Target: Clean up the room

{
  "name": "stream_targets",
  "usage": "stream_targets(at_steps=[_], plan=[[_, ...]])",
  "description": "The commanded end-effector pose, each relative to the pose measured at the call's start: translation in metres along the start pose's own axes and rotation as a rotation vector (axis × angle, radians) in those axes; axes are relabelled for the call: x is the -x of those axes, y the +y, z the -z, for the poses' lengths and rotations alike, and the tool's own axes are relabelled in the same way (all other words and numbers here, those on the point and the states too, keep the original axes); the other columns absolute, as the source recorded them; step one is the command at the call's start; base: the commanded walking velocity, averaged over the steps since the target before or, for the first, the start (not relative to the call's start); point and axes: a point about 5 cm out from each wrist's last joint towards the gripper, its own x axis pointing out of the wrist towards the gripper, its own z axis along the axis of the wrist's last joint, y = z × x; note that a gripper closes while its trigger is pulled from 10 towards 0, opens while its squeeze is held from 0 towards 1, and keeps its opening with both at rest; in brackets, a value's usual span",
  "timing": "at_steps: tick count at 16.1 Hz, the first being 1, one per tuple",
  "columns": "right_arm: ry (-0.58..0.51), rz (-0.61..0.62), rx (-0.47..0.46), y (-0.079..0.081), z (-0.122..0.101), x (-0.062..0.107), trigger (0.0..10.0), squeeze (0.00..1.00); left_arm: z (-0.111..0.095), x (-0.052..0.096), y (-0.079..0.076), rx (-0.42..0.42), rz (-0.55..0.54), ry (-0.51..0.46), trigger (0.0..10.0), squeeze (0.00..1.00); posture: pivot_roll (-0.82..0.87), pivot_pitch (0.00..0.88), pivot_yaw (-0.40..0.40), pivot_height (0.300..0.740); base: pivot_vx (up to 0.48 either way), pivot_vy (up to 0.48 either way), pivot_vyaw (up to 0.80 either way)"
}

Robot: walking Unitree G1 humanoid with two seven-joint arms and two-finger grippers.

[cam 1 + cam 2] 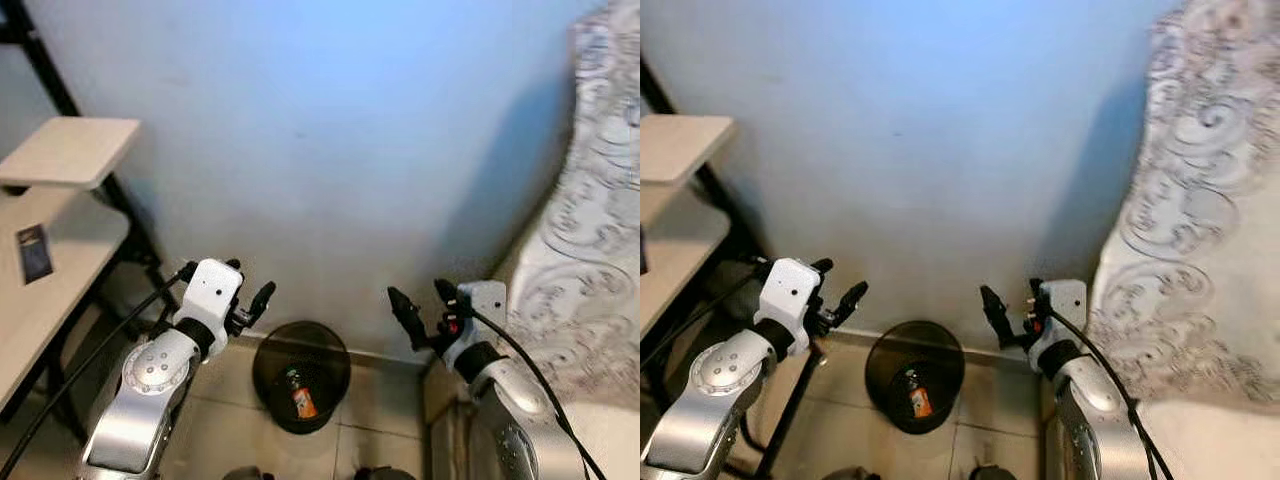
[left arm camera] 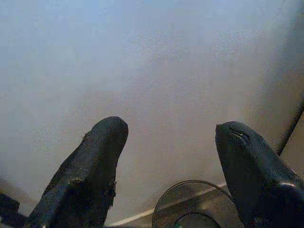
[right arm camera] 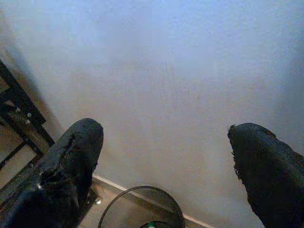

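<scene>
1. A round, dark, see-through waste bin stands on the tiled floor, close against the foot of a pale blue wall.
2. Inside the bin lies a small piece of litter with an orange and white label; what it is exactly cannot be told.
3. The left gripper is raised in front of the wall, above the bin and to its left side, touching nothing. Its jaws stand apart and hold nothing, as the left wrist view shows, with the two black fingers well separated and the bin's rim low between them.
4. The right gripper is raised at about the same height, above the bin and to its right. Its jaws are also spread and hold nothing; in the right wrist view the fingers frame the wall and the top of the bin rim.
5. At the robot's left stands a black-framed shelf unit with light wooden boards; a small dark card-like object lies on the lower board.
6. At the right edge a white cloth cover with a grey swirl pattern lies draped over a piece of furniture, reaching down beside the right arm.
</scene>
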Motion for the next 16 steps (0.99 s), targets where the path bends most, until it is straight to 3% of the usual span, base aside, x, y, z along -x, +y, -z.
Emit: stream_targets(at_steps=[1,2,4,7,9,11,13,14,16], plan=[[-0.012,-0.019,0.027,0.002,-0.005,0.002,10.0,1.0,-0.001,0.004,0.002,-0.009,-0.019,0.01,10.0,0.0,0.04,0.0,0.034,0.74,0.0,0.0,-0.63],[-0.016,-0.026,0.043,0.002,-0.005,0.002,10.0,1.0,-0.001,0.004,0.002,-0.009,-0.019,0.011,10.0,0.0,0.04,0.0,0.034,0.74,0.0,0.0,-0.63],[-0.037,0.005,-0.057,0.005,-0.003,0.002,10.0,1.0,0.0,0.006,0.005,-0.008,-0.031,0.015,10.0,0.0,0.05,0.0,0.034,0.74,0.0,0.0,-0.74],[-0.057,0.026,-0.007,0.002,-0.001,-0.001,10.0,1.0,0.001,0.006,0.006,0.007,-0.044,0.016,10.0,0.0,0.05,0.0,0.031,0.74,0.0,0.0,-0.68],[-0.069,0.05,-0.061,0.002,0.0,0.0,10.0,1.0,0.002,0.008,0.007,0.036,-0.061,0.016,10.0,0.0,0.06,0.0,0.019,0.74,0.0,0.0,-0.69],[-0.071,0.06,-0.043,0.003,-0.002,0.0,10.0,1.0,0.002,0.01,0.008,0.045,-0.076,0.014,10.0,0.0,0.06,0.0,0.006,0.74,0.0,0.0,-0.7],[-0.068,0.034,-0.081,0.011,-0.009,-0.004,10.0,1.0,0.003,0.01,0.011,0.042,-0.119,0.018,10.0,0.0,0.06,0.0,-0.003,0.74,0.0,0.0,-0.7],[-0.073,0.03,-0.08,0.011,-0.01,-0.005,10.0,0.0,0.003,0.01,0.01,0.044,-0.121,0.016,10.0,0.0,0.06,0.0,-0.005,0.74,0.0,0.0,-0.73],[-0.078,0.038,-0.074,0.011,-0.013,-0.006,10.0,0.0,0.003,0.01,0.009,0.048,-0.123,0.015,10.0,0.0,0.06,0.0,-0.012,0.74,0.0,0.0,-0.74]])
